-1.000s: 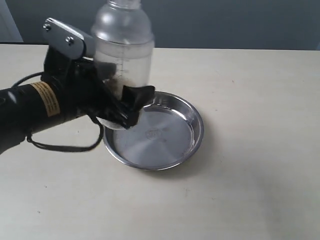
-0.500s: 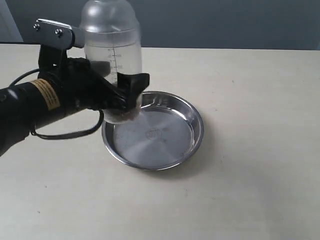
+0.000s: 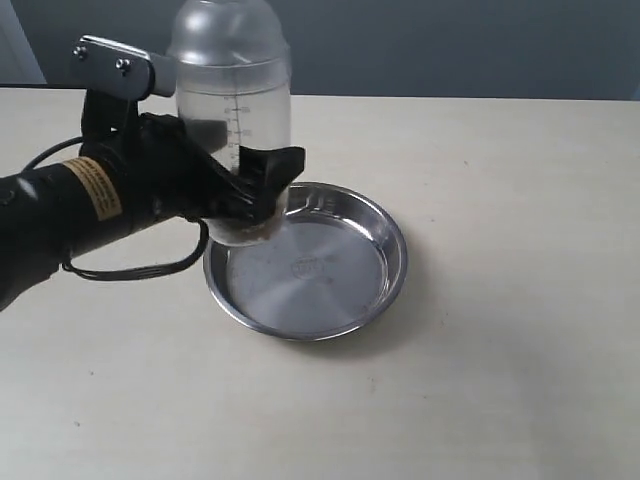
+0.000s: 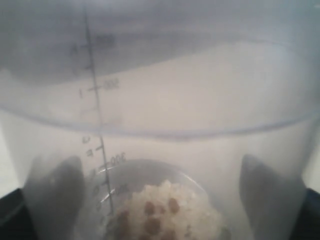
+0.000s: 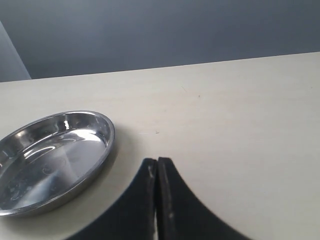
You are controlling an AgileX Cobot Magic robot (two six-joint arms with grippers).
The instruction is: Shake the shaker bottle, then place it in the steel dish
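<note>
Left gripper (image 3: 243, 170) clamped on lower body of shaker bottle (image 3: 232, 90); bottle upright, left of centre in exterior view, over left rim of steel dish (image 3: 396, 262), contact unclear. Smooth plastic likely slippery, stiff; few granules (image 4: 155, 215), so likely light; low grip seems sound. Right gripper (image 5: 157, 197) fingers pressed together, empty

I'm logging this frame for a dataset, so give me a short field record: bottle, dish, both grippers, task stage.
bottle: shaker bottle, upright, granules at its bottom
bottle place: over the steel dish, at the edge nearest the left arm; contact cannot be told
dish: nothing lying in it, on the table
left gripper: shut on the bottle's lower body
right gripper: shut, empty, beside the dish
stage: bottle not yet released
</note>
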